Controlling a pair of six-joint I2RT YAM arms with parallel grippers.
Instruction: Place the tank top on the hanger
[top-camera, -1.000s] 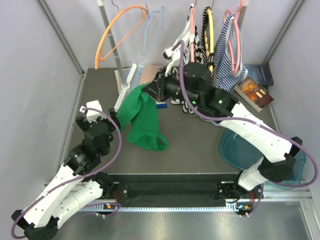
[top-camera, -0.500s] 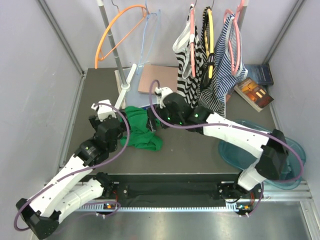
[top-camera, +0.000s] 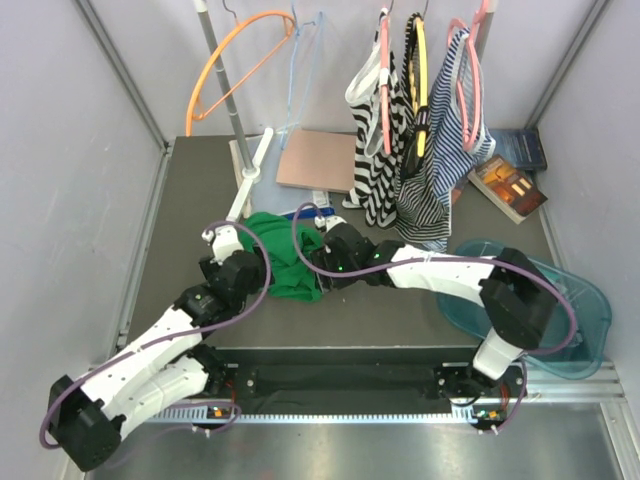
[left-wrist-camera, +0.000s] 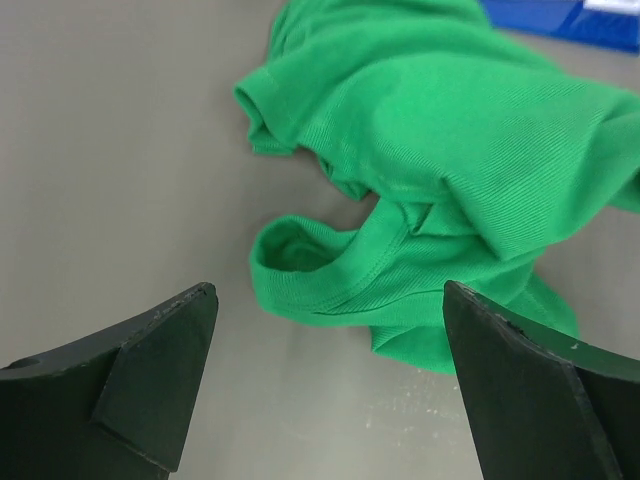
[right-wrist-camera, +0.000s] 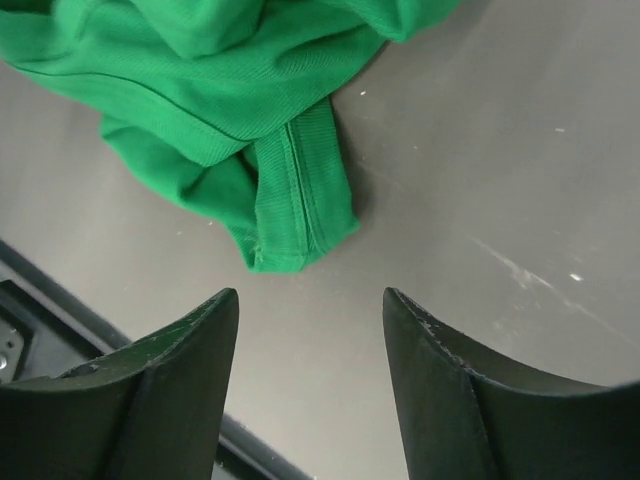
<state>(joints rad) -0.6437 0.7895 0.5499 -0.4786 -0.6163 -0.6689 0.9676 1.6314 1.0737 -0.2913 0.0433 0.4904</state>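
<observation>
Reaching for the top, you find it heaped left of the table's centre, lying between the two grippers. A strap loop sits just ahead of the left gripper, wide open and empty, and a hem just ahead of the right gripper, half open and empty. The hanger hangs above the far edge, straight behind the heap, so the lift likely runs that way.
</observation>
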